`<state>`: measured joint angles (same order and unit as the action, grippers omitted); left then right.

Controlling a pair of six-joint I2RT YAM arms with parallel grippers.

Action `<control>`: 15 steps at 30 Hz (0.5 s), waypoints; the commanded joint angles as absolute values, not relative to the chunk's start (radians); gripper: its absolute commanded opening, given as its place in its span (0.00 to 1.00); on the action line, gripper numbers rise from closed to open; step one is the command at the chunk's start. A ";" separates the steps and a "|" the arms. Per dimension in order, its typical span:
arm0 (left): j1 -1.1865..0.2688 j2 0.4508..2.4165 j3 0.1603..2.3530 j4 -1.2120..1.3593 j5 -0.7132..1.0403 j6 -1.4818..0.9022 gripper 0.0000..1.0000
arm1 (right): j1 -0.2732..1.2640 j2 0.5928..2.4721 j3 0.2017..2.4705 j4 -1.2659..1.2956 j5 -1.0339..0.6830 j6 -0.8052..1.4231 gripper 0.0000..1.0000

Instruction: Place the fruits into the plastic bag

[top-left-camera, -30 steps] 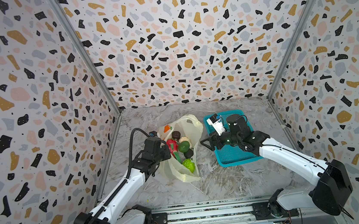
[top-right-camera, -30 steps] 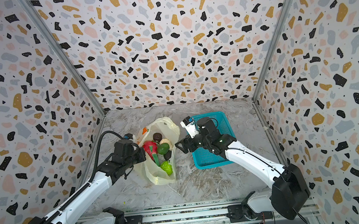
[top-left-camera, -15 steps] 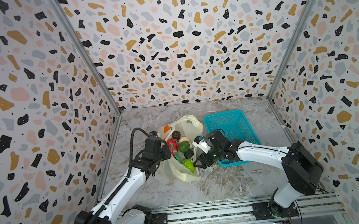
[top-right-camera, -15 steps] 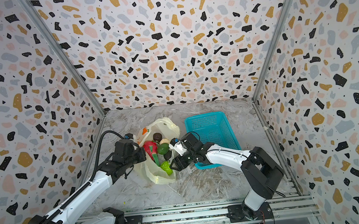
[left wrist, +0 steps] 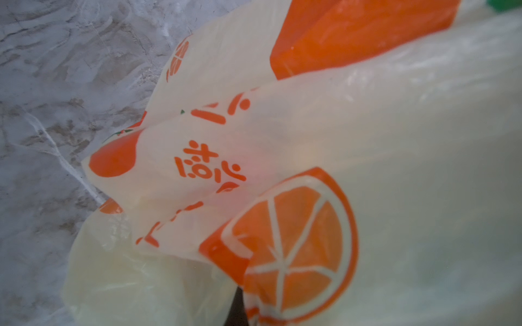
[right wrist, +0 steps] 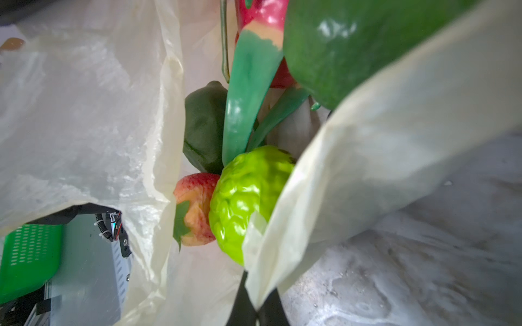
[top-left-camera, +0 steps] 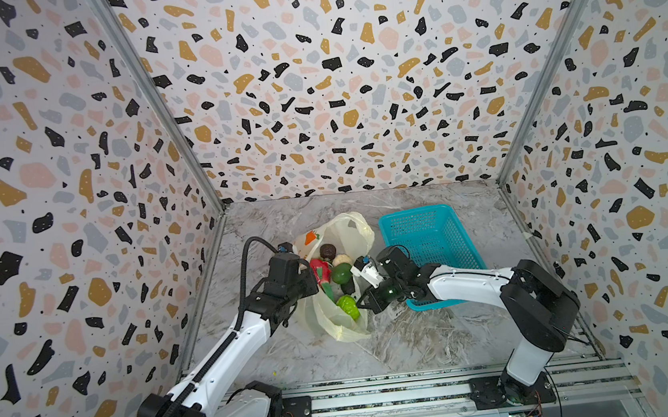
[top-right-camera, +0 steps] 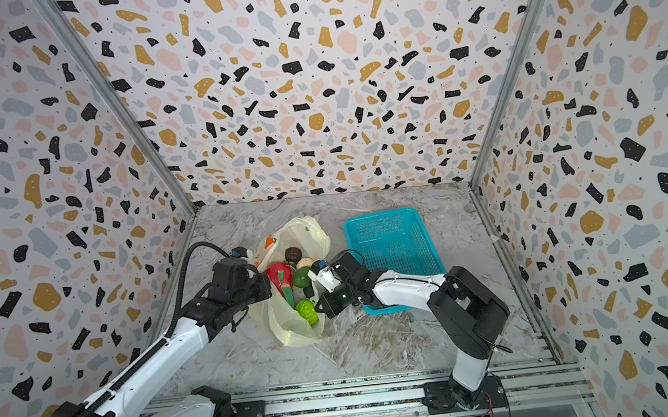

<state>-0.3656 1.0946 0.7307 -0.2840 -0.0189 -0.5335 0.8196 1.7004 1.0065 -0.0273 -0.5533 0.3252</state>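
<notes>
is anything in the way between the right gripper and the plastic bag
Nothing visible stands between them. The right gripper is shut on the rim of the plastic bag, with the film pinched in its jaws. The bumpy green fruit lies just inside that rim.

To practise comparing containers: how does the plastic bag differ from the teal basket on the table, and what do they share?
The plastic bag is thin, translucent cream film, crumpled; the teal basket is a rigid rectangular mesh. The bag holds the fruits; the basket shows none. The bag bears orange print; the basket is plain. Both rest on the marble table, side by side.
</notes>
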 commanded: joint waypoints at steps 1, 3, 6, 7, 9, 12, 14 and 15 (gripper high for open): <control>-0.365 1.079 0.792 -0.301 -0.007 -0.506 0.00 | 0.805 1.589 1.112 -0.102 -0.577 0.277 0.00; -0.365 1.079 0.820 -0.320 0.005 -0.497 0.00 | 0.791 1.565 1.185 -0.186 -0.579 0.246 0.00; -0.365 1.080 0.866 -0.357 0.030 -0.489 0.00 | 0.768 1.557 1.315 -0.318 -0.579 0.200 0.00; -0.365 1.080 0.881 -0.370 0.040 -0.488 0.00 | 0.760 1.559 1.358 -0.357 -0.575 0.188 0.00; -0.365 1.078 0.909 -0.391 0.065 -0.488 0.00 | 0.746 1.567 1.428 -0.416 -0.565 0.171 0.00; -0.365 1.073 0.947 -0.420 0.107 -0.491 0.00 | 0.728 1.575 1.523 -0.490 -0.548 0.147 0.00; -0.365 1.063 0.967 -0.430 0.119 -0.493 0.00 | 0.719 1.580 1.572 -0.527 -0.525 0.126 0.00; -0.366 1.057 0.974 -0.431 0.126 -0.495 0.00 | 0.714 1.579 1.591 -0.539 -0.501 0.120 0.00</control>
<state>-0.3656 1.0878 0.9337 -0.4118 0.0780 -0.5083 0.7246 1.6127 1.5211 -0.4385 -0.5339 0.1734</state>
